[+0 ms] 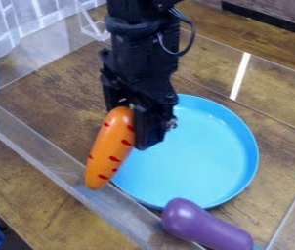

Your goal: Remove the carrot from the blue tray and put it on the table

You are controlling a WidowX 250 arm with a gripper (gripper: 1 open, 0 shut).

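Nearest the lens, at the bottom right of the frame, one purple eggplant toy [205, 225] lies on the tabletop [59, 107], its upper end just beside the near rim of the tray [248, 146]; it is not part of the job. Next back, left of centre, the carrot [109, 148] hangs in the air, held by the gripper [137, 122] at its upper end. The jaws are narrow and clamped on that top end, so the green leaves are hidden behind the black fingers. Key relation: the carrot lies straight below the jaws and a bit toward lower left of frame, long axis near vertical with a slight tilt, tip pointing down-left. The tip sits over the tray's left rim or just past it, above the strip of bare wood between tray and the clear wall [33, 146] at lower left; I cannot tell exactly which from this one angle. It looks lifted clear of the tray, touching nothing but the jaws. My read: lift is done, what remains is a carry onto the tray and a set-down on its floor. Farther back, the tray's blue floor is bare. Counts: one carrot, one tray, one eggplant, one arm with one gripper.
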